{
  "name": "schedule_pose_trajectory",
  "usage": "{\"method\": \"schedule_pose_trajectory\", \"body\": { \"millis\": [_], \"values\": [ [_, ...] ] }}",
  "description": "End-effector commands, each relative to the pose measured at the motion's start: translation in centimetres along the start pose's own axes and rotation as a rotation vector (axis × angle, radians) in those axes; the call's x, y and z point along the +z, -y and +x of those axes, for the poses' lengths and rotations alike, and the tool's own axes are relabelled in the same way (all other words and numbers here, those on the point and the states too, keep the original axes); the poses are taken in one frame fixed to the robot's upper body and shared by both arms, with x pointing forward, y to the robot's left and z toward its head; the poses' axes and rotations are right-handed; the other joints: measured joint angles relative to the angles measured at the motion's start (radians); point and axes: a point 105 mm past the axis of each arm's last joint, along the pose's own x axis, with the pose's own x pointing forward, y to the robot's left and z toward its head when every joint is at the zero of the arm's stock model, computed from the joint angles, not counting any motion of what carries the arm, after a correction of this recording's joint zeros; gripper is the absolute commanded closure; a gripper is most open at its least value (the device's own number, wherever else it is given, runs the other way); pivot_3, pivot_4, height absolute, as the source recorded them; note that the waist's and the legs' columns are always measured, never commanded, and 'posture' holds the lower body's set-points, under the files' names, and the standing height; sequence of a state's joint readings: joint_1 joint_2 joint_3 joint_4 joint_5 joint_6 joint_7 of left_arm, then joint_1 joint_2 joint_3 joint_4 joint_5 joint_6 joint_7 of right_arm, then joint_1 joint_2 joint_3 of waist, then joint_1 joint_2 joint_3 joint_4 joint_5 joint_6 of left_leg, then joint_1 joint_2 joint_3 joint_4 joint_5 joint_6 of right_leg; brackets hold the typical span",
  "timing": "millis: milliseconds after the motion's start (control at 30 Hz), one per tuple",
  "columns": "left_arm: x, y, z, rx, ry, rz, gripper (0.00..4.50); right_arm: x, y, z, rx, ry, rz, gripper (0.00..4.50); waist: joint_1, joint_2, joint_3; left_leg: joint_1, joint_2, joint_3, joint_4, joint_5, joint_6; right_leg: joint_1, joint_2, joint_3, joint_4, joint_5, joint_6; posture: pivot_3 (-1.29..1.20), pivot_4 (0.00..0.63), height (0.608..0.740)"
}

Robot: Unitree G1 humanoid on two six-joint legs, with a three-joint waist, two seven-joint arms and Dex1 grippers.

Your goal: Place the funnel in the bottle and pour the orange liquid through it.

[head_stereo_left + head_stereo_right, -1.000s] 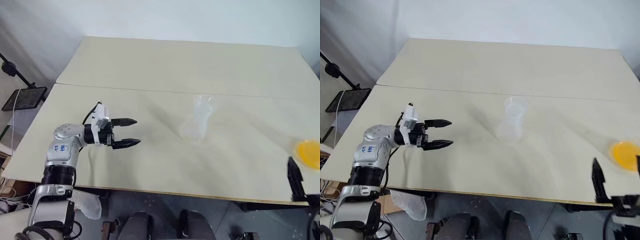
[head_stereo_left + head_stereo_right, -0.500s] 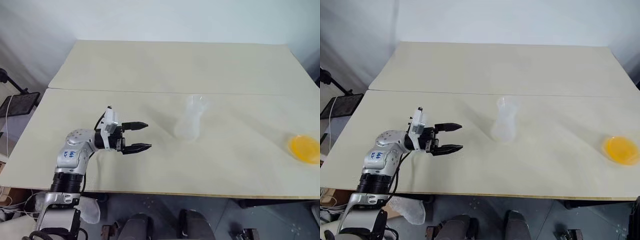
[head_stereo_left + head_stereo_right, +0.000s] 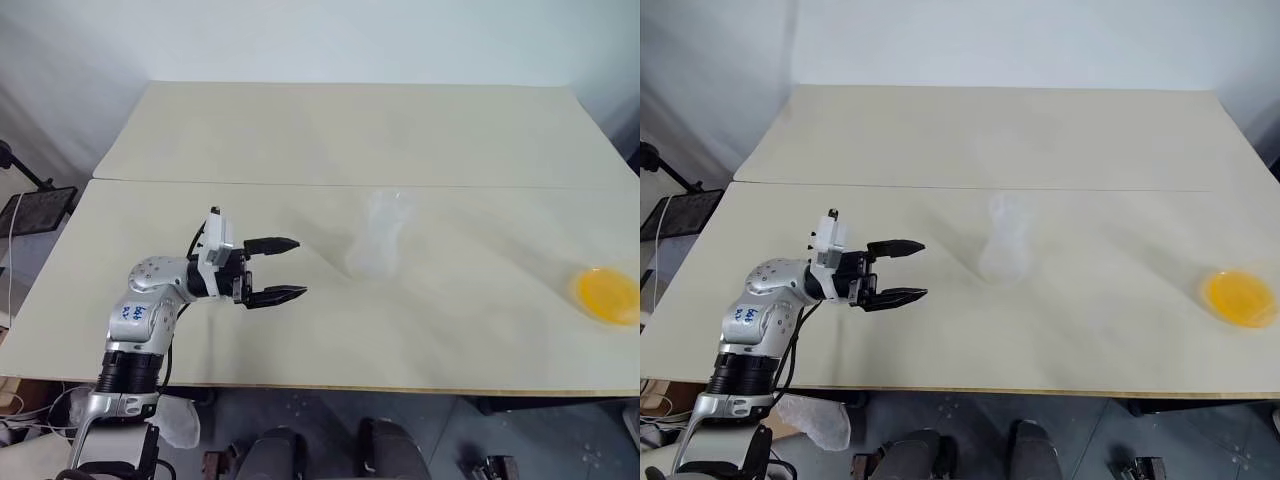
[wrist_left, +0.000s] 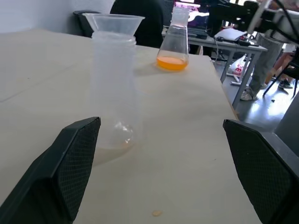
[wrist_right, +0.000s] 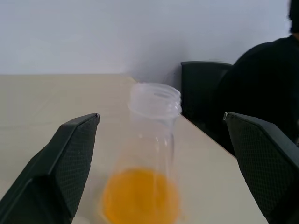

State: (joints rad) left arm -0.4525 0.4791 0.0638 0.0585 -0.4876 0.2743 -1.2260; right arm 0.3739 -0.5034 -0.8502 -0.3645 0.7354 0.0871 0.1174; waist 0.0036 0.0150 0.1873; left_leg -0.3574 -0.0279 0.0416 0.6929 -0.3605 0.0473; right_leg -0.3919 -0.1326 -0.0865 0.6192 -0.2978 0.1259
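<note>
The pale table [image 3: 300, 130] fills the middle of the head views. The left pincer [image 3: 285, 268] hovers left of centre, spread and empty, aimed at the bottle [image 3: 381, 238], which stands mid-frame with the funnel [image 4: 113, 22] already seated in its mouth. Both look light, thin and easily tipped, so a hold low on the bottle's wide base seems safest. The orange liquid [image 5: 141, 196] sits in a clear flask [image 5: 149, 154] at the far right edge; probably slippery, it is best gripped at the narrow neck. The right pincer [image 5: 159, 186] stands spread before it, holding nothing.
</note>
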Motion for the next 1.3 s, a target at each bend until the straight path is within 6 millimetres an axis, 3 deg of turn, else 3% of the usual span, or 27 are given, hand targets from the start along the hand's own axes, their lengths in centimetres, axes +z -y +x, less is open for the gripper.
{"method": "schedule_pose_trajectory", "body": {
  "millis": [33,167,333,1167,1300],
  "values": [
    [1.2,0.4,-0.1,0.007,0.036,0.039,0.02,0.2,0.4,1.6,0.010,-0.022,0.015,0.00,0.003,0.000,0.000,0.000,0.000,0.000,0.000,0.000,0.000,0.000,0.000,0.000,0.000,0.000,0.000,0.00,0.150,0.740],
    [1.4,0.6,0.0,0.017,0.043,0.046,0.02,-0.2,0.8,3.8,-0.019,-0.050,0.006,0.00,0.009,0.000,0.000,-0.001,-0.001,0.001,0.000,0.001,0.001,0.000,0.000,0.000,0.000,0.000,0.000,0.00,0.150,0.740],
    [1.6,0.8,-0.1,0.031,0.051,0.055,0.02,-0.3,0.6,5.2,-0.033,-0.063,-0.004,0.00,0.017,0.000,0.000,-0.001,-0.001,0.001,0.000,0.001,0.001,0.000,0.001,0.000,0.000,0.000,0.000,0.00,0.150,0.740],
    [2.0,1.0,0.9,0.040,0.074,0.070,0.02,-3.0,0.3,8.2,-0.031,-0.123,0.050,0.00,0.016,0.000,0.000,-0.001,-0.001,0.002,0.001,0.001,0.001,0.001,0.002,-0.001,-0.002,0.000,0.001,0.00,0.150,0.740],
    [2.0,1.0,0.9,0.045,0.075,0.073,0.00,-3.3,-0.2,8.4,-0.015,-0.131,0.065,0.94,0.016,-0.001,0.000,-0.001,-0.001,0.002,0.001,0.001,0.001,0.001,0.002,-0.002,-0.002,0.000,0.001,0.00,0.150,0.740]
  ]
}}
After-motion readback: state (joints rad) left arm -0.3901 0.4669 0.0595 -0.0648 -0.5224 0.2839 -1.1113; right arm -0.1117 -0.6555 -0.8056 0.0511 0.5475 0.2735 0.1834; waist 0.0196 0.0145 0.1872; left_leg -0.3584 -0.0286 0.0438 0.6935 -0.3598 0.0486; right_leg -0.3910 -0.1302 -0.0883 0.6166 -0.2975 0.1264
